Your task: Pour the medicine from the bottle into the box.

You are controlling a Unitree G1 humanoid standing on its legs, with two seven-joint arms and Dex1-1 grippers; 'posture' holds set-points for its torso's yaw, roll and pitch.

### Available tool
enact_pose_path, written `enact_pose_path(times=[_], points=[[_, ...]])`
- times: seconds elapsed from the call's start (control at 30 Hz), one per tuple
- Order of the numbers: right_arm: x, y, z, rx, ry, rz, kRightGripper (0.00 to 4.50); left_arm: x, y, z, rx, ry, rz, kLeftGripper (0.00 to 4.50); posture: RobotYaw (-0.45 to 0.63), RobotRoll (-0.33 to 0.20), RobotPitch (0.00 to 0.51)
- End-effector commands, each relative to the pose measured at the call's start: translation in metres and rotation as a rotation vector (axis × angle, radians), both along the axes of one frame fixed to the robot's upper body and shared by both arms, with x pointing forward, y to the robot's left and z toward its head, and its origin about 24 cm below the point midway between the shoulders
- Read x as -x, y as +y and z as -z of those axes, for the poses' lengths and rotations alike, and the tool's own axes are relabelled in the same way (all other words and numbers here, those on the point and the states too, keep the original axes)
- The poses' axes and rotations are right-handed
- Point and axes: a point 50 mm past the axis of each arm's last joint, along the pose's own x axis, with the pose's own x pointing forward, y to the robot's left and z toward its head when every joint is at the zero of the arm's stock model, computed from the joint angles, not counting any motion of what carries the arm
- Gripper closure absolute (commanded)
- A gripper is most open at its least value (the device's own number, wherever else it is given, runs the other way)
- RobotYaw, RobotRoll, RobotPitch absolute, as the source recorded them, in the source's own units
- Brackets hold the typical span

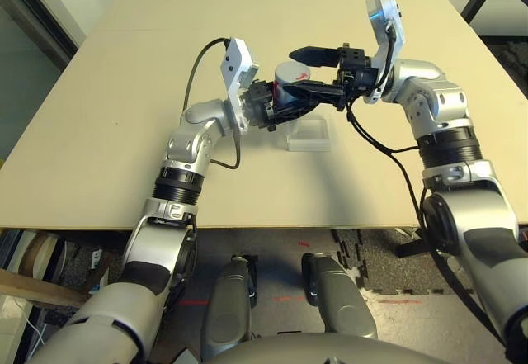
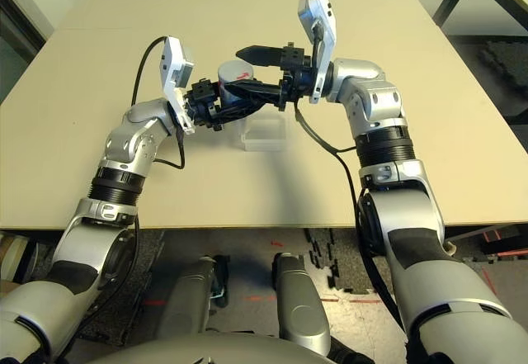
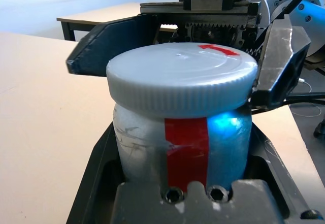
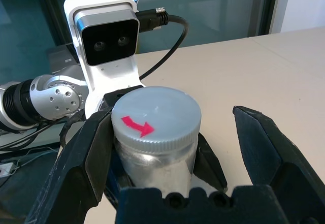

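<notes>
Capped bottle [image 1: 290, 78] clamped in left jaws, between spread right jaws.

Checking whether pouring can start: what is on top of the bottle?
A grey ribbed cap with a red arrow sits on the bottle, which the left claw holds. The right claw stands open around the cap. The mouth and any medicine inside are covered.

Pale beige table [image 1: 124, 116], smooth top, a faint seam running across its far part. The box [image 1: 308, 135], clear plastic with low walls, sits flat on it near the middle, toward the near edge. Contents not discernible. Dark shadows fall on the surface beside it.
</notes>
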Motion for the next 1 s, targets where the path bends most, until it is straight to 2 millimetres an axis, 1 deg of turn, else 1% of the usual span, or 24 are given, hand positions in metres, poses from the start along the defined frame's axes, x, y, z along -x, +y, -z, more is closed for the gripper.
enact_pose_path(times=[0.03, 0.43, 0.63, 0.77, 1.0], points=[[-0.004, -0.027, 0.001, 0.010, 0.020, 0.125, 0.00, 0.005, -0.001, 0.000, -0.011, -0.034, 0.065, 1.91, -0.16, 0.000, 0.169], [0.001, -0.046, 0.000, 0.017, 0.035, 0.168, 0.00, 0.005, 0.005, 0.003, -0.020, -0.030, 0.047, 1.91, -0.15, 0.000, 0.169], [0.006, -0.049, 0.001, 0.031, 0.039, 0.137, 0.00, 0.003, 0.007, 0.003, -0.023, -0.030, 0.039, 1.91, -0.15, 0.000, 0.169], [0.010, -0.045, -0.002, 0.023, 0.038, 0.084, 0.00, 0.002, 0.007, 0.003, -0.024, -0.031, 0.036, 1.91, -0.15, 0.000, 0.168], [0.018, -0.027, -0.005, -0.005, 0.032, -0.001, 0.00, 0.002, 0.002, 0.003, -0.024, -0.032, 0.046, 1.91, -0.15, 0.000, 0.167]])
